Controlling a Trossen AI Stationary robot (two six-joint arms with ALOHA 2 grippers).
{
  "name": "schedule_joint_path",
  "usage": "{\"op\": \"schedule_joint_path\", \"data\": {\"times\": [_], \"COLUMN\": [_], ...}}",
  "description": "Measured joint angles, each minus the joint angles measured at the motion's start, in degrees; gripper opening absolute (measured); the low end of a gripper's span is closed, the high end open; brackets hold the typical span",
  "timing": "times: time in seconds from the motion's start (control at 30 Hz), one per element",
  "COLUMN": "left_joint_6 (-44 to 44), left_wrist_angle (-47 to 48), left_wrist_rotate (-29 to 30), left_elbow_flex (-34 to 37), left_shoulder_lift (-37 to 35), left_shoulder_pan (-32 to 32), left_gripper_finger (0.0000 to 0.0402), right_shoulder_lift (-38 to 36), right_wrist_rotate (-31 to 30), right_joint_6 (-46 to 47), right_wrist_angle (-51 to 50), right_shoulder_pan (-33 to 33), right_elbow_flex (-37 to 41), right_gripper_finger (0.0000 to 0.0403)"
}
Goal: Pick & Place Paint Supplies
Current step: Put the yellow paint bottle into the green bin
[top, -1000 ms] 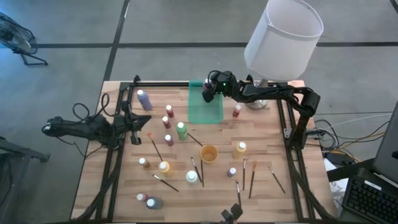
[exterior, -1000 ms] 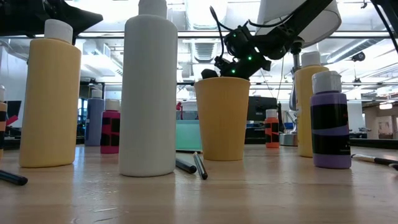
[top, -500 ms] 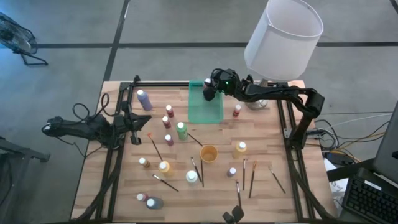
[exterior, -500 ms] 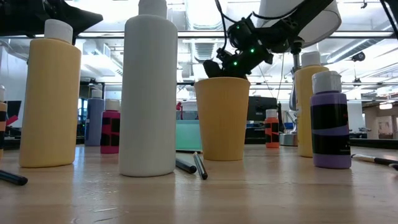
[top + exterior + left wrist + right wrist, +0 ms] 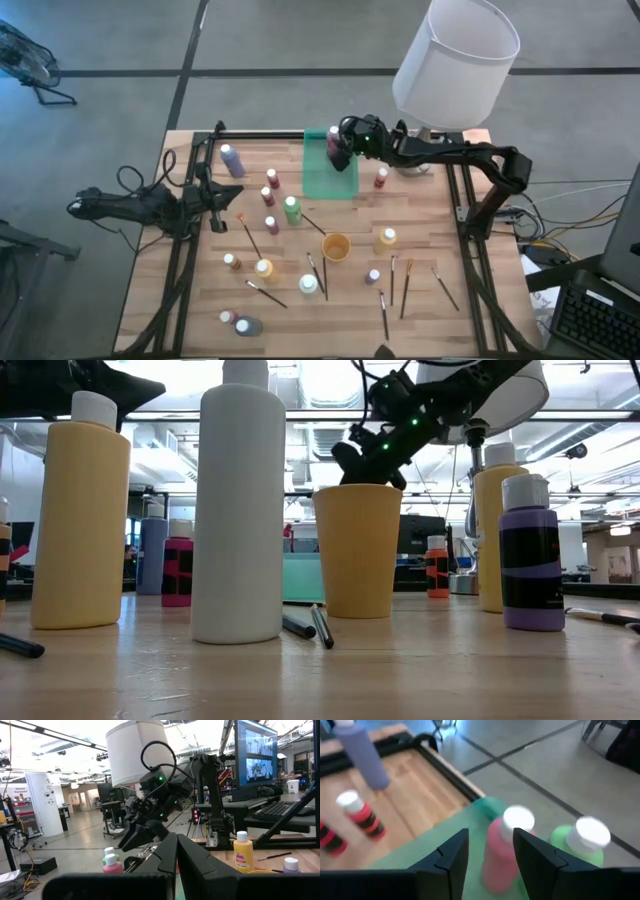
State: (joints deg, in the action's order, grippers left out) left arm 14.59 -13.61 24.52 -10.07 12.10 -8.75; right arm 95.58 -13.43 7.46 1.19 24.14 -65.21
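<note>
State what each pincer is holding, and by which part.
Nothing is held. The right pincer hangs open above the pink plastic bottle in the translucent green tray; the left pincer is shut, empty.

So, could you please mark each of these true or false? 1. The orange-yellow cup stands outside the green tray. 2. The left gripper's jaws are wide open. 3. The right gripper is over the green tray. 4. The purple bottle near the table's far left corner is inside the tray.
1. True: the orange-yellow cup stands upright on the bare wood, apart from the green tray.
2. False: the left gripper waits at the table's left side with its jaws shut.
3. True: the right gripper hovers over the tray, above a pink bottle that stands beside a green bottle.
4. False: the purple bottle is on the wood, outside the tray.
</note>
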Motion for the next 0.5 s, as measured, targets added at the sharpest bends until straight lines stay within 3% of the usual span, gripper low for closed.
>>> {"op": "schedule_joint_path", "data": {"times": [0.27,0.5], "left_joint_6": [0.0,0.0], "left_wrist_angle": [0.0,0.0], "left_wrist_rotate": [0.0,0.0], "left_elbow_flex": [0.0,0.0], "left_shoulder_lift": [0.0,0.0], "left_shoulder_pan": [0.0,0.0], "left_gripper_finger": [0.0016,0.0016], "right_shoulder_lift": [-7.0,-16.7], "right_wrist_rotate": [0.0,0.0], "right_joint_6": [-0.6,0.6], "right_wrist_angle": [-11.6,-14.6], "right_shoulder_pan": [-3.5,-5.7], "right_elbow_flex": [0.8,7.3], "right_gripper_finger": [0.0115,0.0089]}}
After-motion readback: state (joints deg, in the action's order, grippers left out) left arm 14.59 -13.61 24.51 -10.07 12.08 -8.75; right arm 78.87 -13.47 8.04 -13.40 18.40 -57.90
